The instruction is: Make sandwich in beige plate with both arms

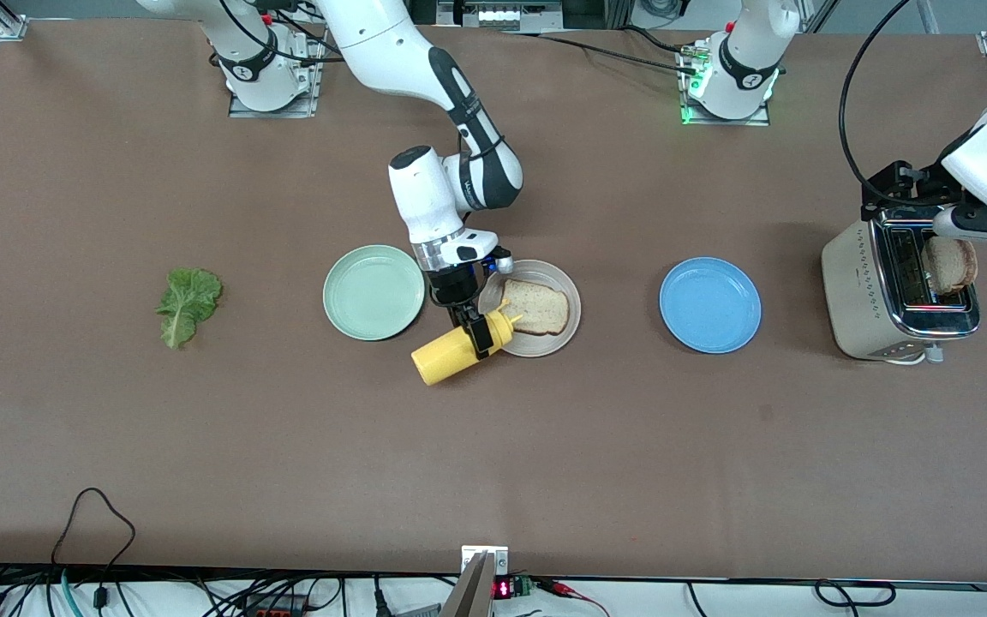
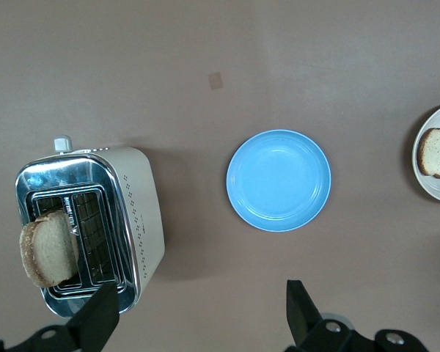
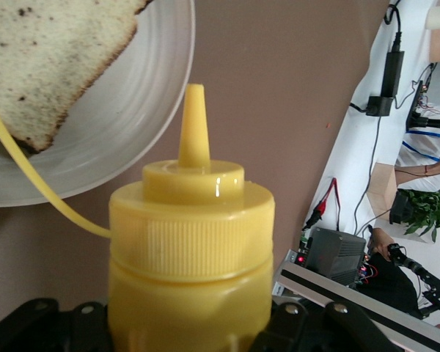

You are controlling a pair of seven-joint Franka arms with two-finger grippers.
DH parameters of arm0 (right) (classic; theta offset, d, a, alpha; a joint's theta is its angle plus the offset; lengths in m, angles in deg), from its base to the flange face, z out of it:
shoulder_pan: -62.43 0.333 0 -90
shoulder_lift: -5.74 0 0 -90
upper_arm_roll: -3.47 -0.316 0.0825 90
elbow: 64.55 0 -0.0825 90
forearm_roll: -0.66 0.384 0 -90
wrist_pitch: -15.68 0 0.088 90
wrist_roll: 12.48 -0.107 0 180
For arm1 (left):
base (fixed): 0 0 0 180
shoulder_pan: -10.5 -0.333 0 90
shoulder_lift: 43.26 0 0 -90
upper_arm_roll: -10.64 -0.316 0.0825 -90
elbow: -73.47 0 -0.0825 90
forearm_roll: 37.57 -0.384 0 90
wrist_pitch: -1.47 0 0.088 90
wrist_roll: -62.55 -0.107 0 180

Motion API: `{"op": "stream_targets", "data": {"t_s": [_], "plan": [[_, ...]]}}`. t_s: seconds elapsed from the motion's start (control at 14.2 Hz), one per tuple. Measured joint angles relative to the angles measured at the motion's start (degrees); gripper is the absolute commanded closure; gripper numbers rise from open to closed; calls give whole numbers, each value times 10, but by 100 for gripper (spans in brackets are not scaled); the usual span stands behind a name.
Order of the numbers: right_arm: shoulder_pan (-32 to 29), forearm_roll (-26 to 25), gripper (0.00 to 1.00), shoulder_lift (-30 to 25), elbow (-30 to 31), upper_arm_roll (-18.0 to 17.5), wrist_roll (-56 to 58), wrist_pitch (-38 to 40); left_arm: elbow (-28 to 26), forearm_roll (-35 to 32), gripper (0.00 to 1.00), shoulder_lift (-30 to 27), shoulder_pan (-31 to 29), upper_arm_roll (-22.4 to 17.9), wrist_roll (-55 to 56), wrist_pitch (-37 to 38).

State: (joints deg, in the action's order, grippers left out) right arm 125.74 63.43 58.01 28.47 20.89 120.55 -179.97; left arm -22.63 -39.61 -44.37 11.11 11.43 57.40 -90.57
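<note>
From my seat, the right gripper (image 1: 478, 336) is clamped on a yellow mustard bottle (image 1: 457, 349), fingers closed on its upper body just below the cap. The bottle is tipped right over, its long axis running from its base out over the bare table up to its nozzle (image 1: 504, 306), which hangs over the rim of the beige plate (image 1: 564, 336). In the right wrist view the nozzle (image 3: 193, 125) aims past the plate (image 3: 143, 110) edge, with a thin yellow strand (image 3: 37, 183) curving from the bottle (image 3: 191, 242) toward the bread slice (image 3: 48, 62).

That bread slice (image 1: 535, 307) lies flat in the beige plate, alone, its crust edge toward the front camera. The plate sits mid-table, between the mint green plate (image 1: 373, 292) and the blue plate (image 1: 710, 305).

The left gripper (image 2: 198, 312) hangs over the toaster (image 1: 896, 296) at the left arm's end of the table, fingers spread wide with nothing between them. A second slice (image 1: 950, 265) stands upright in one toaster slot, poking well above the top; the left wrist view shows this slice (image 2: 48, 249) in the slot away from the blue plate (image 2: 279, 180), just beside one finger (image 2: 95, 323).

The lettuce leaf (image 1: 188, 304) lies flat toward the right arm's end, well apart from the plates.

The table (image 1: 493, 463) has a plain brown matte covering, with cables (image 1: 91, 531) along the front edge.
</note>
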Motion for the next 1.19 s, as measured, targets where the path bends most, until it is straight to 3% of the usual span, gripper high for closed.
{"op": "stream_targets", "data": {"t_s": [0.56, 0.91, 1.19], "plan": [[7, 5, 75, 10, 0, 1, 4, -1, 0, 0, 0, 0, 0, 0, 0, 0], [7, 87, 75, 2, -19, 5, 4, -1, 0, 0, 0, 0, -1, 0, 0, 0], [-8, 142, 75, -38, -27, 11, 19, 27, 0, 0, 0, 0, -1, 0, 0, 0]]}}
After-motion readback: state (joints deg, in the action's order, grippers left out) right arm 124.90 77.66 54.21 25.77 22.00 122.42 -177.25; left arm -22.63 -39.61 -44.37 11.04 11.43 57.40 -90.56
